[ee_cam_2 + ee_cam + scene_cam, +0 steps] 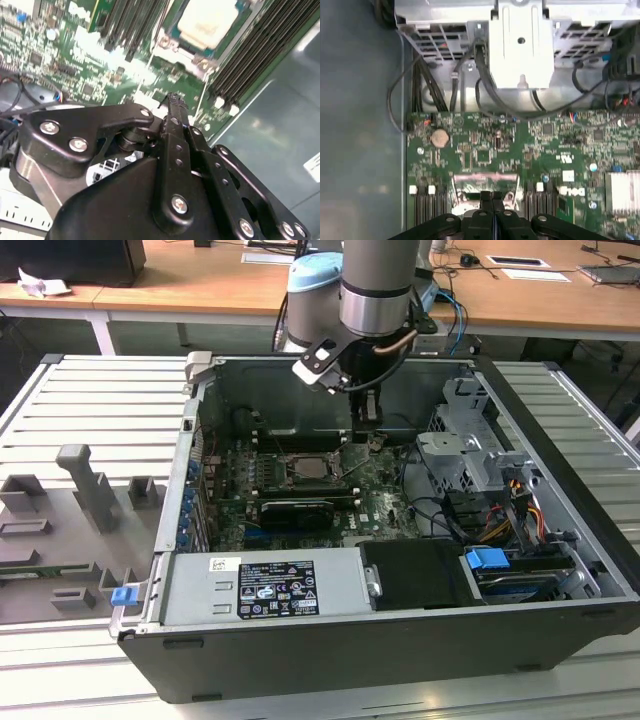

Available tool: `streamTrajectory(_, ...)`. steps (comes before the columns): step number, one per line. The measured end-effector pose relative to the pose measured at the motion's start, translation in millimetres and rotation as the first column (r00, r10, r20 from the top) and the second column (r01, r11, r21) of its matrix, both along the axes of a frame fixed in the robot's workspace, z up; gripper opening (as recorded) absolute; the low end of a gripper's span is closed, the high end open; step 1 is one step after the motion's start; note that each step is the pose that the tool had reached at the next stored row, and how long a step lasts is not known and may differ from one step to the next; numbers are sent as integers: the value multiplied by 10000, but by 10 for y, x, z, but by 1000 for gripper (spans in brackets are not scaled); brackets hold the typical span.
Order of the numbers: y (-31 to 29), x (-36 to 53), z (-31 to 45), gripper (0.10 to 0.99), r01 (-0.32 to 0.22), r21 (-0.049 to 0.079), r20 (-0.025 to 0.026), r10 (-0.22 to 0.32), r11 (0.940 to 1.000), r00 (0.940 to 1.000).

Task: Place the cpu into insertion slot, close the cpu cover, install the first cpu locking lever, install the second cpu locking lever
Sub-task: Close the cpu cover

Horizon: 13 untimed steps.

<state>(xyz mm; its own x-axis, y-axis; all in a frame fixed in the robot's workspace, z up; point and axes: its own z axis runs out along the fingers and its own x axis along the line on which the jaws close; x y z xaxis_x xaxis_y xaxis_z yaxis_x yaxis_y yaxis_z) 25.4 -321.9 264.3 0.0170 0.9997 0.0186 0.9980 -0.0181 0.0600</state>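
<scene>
My pincer (pixel 365 438), closed tight on nothing, hung above the motherboard (pixel 385 502); the case (pixel 330 665) lay on the slatted worktop (pixel 100 400), desks (pixel 200 285) behind.

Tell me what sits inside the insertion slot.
The cpu lies in the insertion slot, its pale metal face showing in the second wrist view. The cpu hides the slot's contacts beneath it.

Soft overhead light; the case (pixel 300 670) lies shadowed inside, and glare whitens the cpu (pixel 207 22) in the second wrist view.
</scene>
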Motion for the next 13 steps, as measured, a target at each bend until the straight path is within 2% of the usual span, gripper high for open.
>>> streamTrajectory(4, 7, 100, -6, 106, -63, -1, -1, 63, 10000, 10000)
streamTrajectory(13, 8, 209, -12, 106, -62, -7, 0, 62, 10000, 10000)
